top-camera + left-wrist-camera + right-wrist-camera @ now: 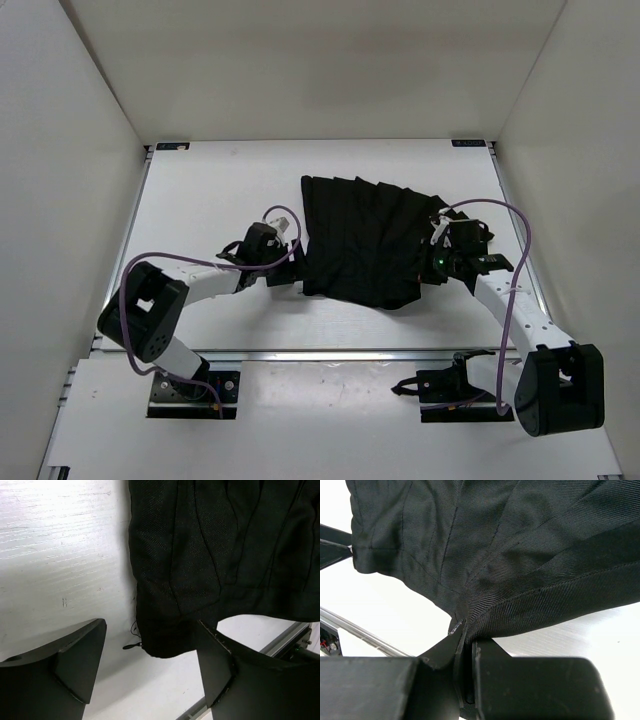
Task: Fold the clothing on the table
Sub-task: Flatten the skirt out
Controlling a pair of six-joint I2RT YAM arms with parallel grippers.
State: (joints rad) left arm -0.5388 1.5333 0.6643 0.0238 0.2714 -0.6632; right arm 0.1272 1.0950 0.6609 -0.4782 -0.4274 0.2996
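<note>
The left pincer point(151, 635) stands open astride the near-left corner of the clothing point(370, 235), spread right of centre on the tabletop point(215, 185): close squarely on the hem, catching every layer. The right pincer point(466, 639) is clamped on the garment's right edge; raise the 2 together.

No lettering you can read

At the far edge of your worktop point(220, 190) sit two small dark tags: the left tag point(172, 146) at the left corner and the right tag point(468, 143) at the right corner. Each carries pale marks, but they're too small for you to make out from the top view. Neither wrist view gives you any writing.
</note>
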